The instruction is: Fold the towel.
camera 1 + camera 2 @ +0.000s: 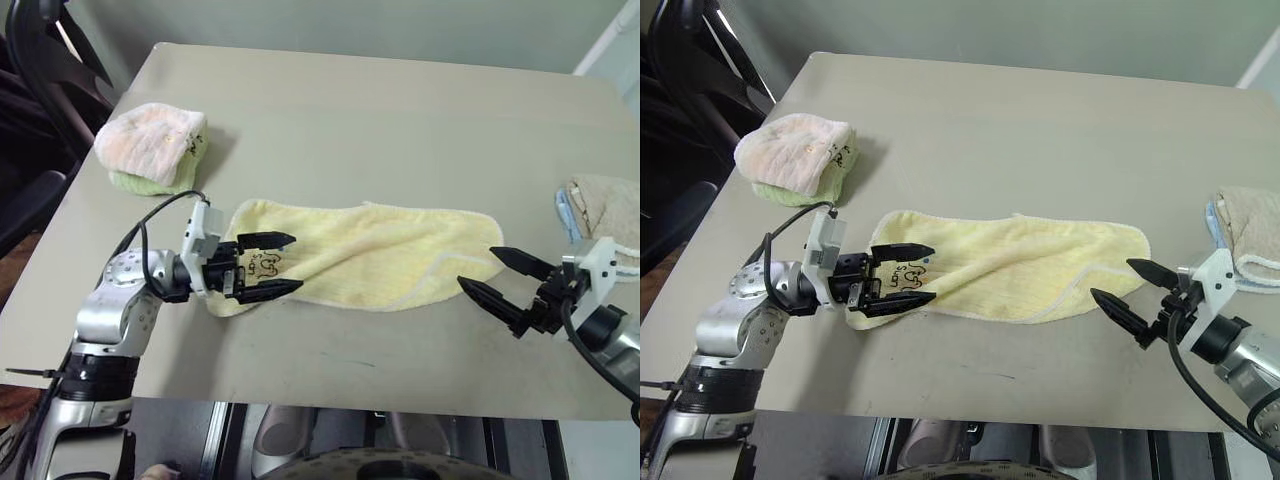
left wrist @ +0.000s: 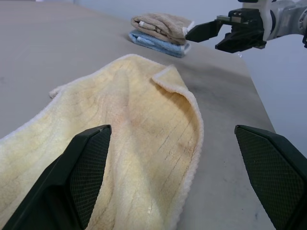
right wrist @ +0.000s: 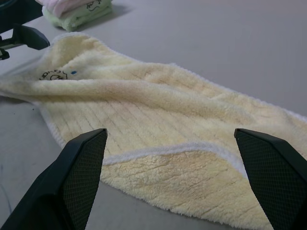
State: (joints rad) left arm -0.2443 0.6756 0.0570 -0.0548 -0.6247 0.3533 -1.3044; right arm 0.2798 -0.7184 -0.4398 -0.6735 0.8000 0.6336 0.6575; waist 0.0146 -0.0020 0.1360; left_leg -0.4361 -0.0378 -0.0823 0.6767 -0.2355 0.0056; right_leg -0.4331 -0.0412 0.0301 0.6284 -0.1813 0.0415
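Two tools flank the towel (image 1: 370,255) lying lengthwise mid-tabletop (image 1: 400,110): the left tool (image 1: 262,266) spread over its printed end, the right tool (image 1: 500,275) spread beside the opposite end, apparently poised to grasp.

One yellow towel (image 1: 380,255), two folded towel stacks (image 1: 152,148) (image 1: 605,205), one table (image 1: 400,110), two grippers (image 1: 268,265) (image 1: 492,275).
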